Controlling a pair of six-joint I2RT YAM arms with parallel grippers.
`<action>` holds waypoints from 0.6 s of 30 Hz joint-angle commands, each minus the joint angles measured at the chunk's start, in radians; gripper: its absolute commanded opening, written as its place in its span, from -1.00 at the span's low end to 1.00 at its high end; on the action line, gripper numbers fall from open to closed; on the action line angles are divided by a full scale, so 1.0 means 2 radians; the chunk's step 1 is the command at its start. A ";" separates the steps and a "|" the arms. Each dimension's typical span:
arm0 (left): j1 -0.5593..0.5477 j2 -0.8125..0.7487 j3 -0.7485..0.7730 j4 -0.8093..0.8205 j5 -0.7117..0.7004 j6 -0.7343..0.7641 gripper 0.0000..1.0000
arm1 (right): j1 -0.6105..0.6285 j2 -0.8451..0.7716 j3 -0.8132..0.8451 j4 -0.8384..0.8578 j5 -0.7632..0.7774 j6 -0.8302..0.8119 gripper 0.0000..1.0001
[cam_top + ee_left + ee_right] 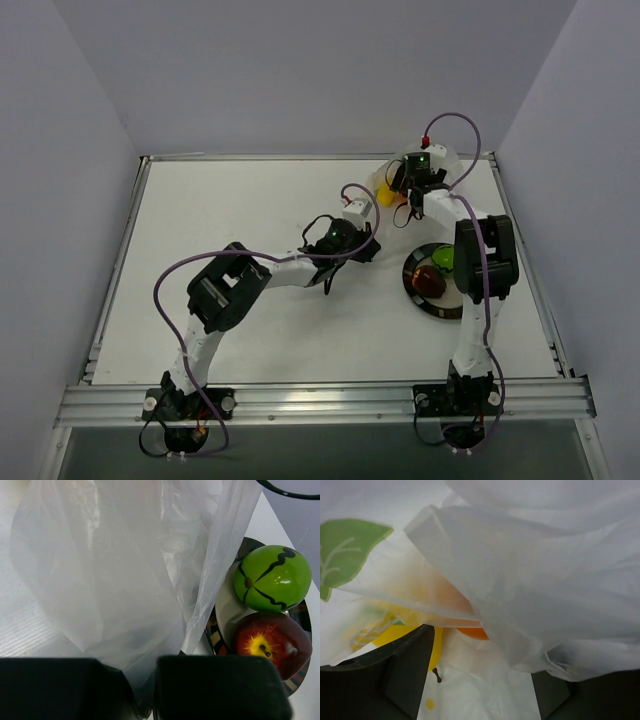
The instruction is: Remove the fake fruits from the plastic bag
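The clear plastic bag [398, 178] lies at the back of the table and fills the left wrist view [125, 570] and the right wrist view [530, 580]. My left gripper [362, 243] [150, 700] is shut on a fold of the bag's film. My right gripper [410, 205] [480, 690] is open, its fingers spread wide against the bag. The yellow fruit [400, 632] and the orange fruit [472, 632] show through the film, still in the bag. The bright green fruit [272, 578] and the dark red fruit [270, 642] lie on the plate [415, 298].
The round black-rimmed plate [212, 630] sits in front of the bag, beside the right arm's forearm [480, 260]. Raised rails border the table, with a metal bar along the near edge [320, 400]. Grey walls stand close on the left and right.
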 commanded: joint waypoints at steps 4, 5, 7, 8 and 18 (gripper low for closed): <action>0.000 -0.019 0.019 0.012 0.002 -0.006 -0.95 | -0.010 0.037 0.048 0.009 0.016 0.025 0.36; 0.000 -0.018 0.019 0.012 0.003 -0.006 -0.95 | -0.011 0.046 0.054 0.010 0.017 0.027 0.37; 0.000 -0.018 0.019 0.012 0.003 -0.006 -0.95 | -0.012 0.054 0.074 0.009 0.023 0.030 0.46; 0.000 -0.018 0.020 0.011 0.003 -0.005 -0.95 | -0.013 0.062 0.082 0.009 0.025 0.030 0.47; 0.000 -0.010 0.023 0.011 0.007 -0.013 -0.95 | -0.017 0.118 0.145 0.009 0.044 0.040 0.75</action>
